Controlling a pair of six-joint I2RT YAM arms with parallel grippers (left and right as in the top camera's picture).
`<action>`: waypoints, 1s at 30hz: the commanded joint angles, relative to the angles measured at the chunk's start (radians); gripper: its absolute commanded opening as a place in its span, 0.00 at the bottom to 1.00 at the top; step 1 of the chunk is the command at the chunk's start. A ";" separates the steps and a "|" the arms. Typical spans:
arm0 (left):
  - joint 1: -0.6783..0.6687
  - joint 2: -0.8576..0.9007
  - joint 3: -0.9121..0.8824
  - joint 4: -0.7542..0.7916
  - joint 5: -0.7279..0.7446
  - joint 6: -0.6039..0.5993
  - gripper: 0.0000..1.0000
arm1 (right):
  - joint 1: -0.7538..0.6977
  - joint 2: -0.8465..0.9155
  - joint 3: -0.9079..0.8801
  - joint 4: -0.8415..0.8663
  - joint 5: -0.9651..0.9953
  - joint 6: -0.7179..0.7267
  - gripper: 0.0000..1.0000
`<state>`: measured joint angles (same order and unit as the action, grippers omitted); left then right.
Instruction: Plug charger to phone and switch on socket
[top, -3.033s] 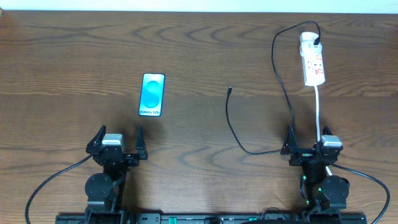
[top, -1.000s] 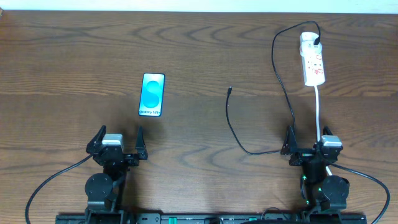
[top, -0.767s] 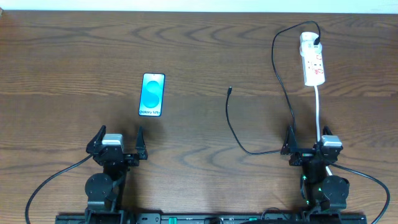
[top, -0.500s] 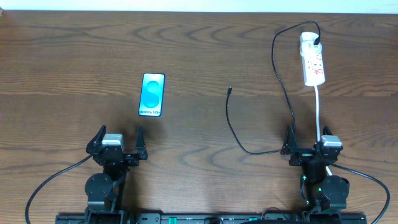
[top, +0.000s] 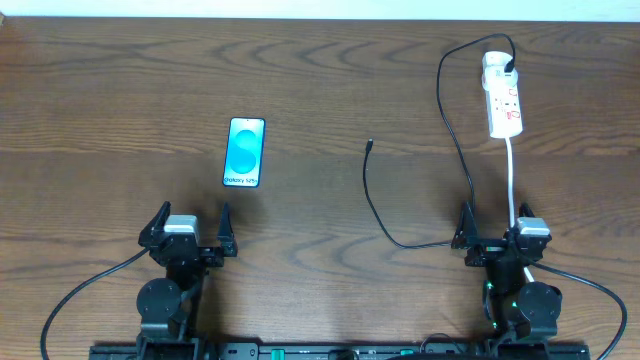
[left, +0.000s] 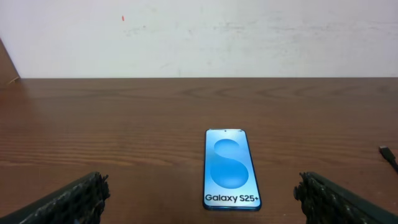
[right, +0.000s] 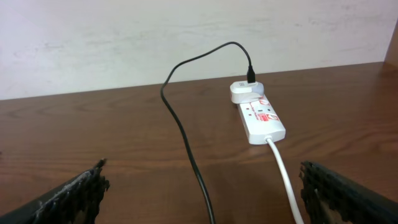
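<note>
The phone (top: 245, 152) lies flat on the table, blue screen up; it also shows in the left wrist view (left: 229, 169). My left gripper (top: 188, 228) is open and empty, just short of the phone. The charger cable (top: 372, 205) runs from its loose plug tip (top: 370, 144) at mid-table in a curve to the socket (top: 502, 97) at the far right. In the right wrist view the charger cable (right: 186, 143) and the white cord (right: 284, 171) run between my open right gripper's (right: 202, 199) fingers, and the socket (right: 258, 115) lies ahead. My right gripper (top: 497, 232) is empty.
A pale wall (left: 199, 37) runs behind the table's far edge. The white cord (top: 511, 180) leads from the socket down toward my right arm. Bare wooden table (top: 310, 80) surrounds the phone and the plug tip.
</note>
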<state>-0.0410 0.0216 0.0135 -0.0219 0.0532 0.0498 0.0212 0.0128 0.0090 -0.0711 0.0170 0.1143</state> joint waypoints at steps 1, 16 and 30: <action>0.003 0.002 0.002 -0.044 -0.017 0.005 0.99 | 0.008 -0.006 -0.003 -0.001 0.007 0.004 0.99; 0.003 0.061 0.086 -0.044 -0.016 -0.010 0.99 | 0.008 -0.006 -0.003 -0.001 0.007 0.004 0.99; 0.003 0.491 0.433 -0.054 0.047 -0.026 0.99 | 0.008 -0.006 -0.003 -0.001 0.007 0.004 0.99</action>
<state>-0.0410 0.4320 0.3527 -0.0746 0.0586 0.0471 0.0212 0.0128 0.0090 -0.0711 0.0170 0.1139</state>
